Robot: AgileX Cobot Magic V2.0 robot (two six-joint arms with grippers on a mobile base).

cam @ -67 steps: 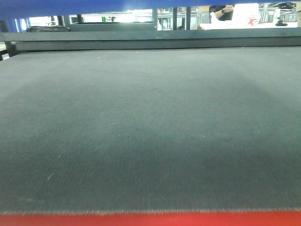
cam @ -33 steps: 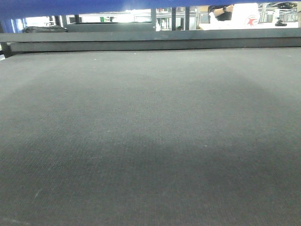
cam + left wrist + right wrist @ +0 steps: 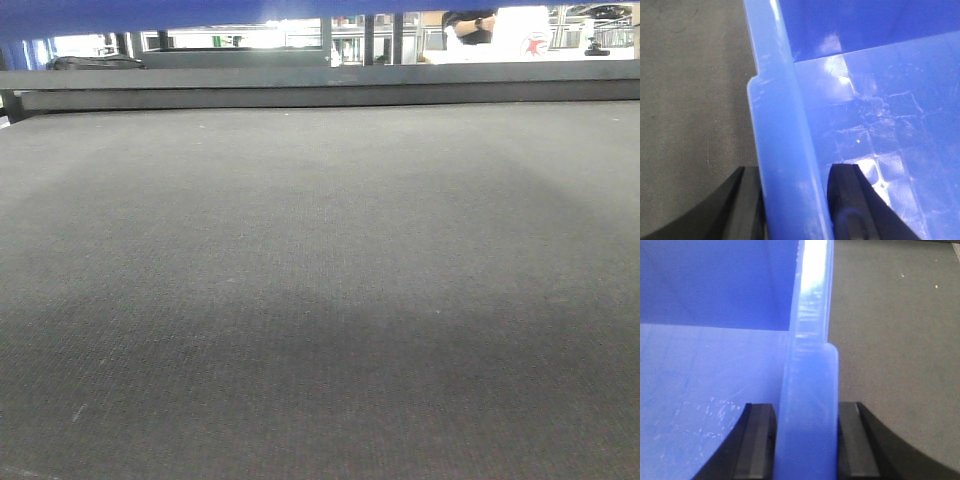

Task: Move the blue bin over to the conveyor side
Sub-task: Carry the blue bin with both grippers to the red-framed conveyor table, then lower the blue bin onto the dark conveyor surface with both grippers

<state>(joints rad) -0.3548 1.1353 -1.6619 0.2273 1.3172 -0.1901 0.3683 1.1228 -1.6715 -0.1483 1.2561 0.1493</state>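
Note:
The blue bin shows in the front view only as a blue strip (image 3: 150, 12) along the top edge. The conveyor (image 3: 320, 280), a dark woven belt, fills that view. In the left wrist view my left gripper (image 3: 794, 170) straddles the bin's left wall rim (image 3: 780, 100), one finger outside over the belt (image 3: 690, 100) and one inside the bin. In the right wrist view my right gripper (image 3: 805, 407) is shut on the bin's right wall rim (image 3: 810, 315), with the belt (image 3: 890, 340) beside it. The bin's inside looks empty.
A dark raised rail (image 3: 320, 85) runs along the belt's far edge. Beyond it are windows and a person (image 3: 470, 25) in the background.
The red strip at the bottom edge of the front view one second ago is gone; the belt now shows in its place. In the last half second almost nothing differs.

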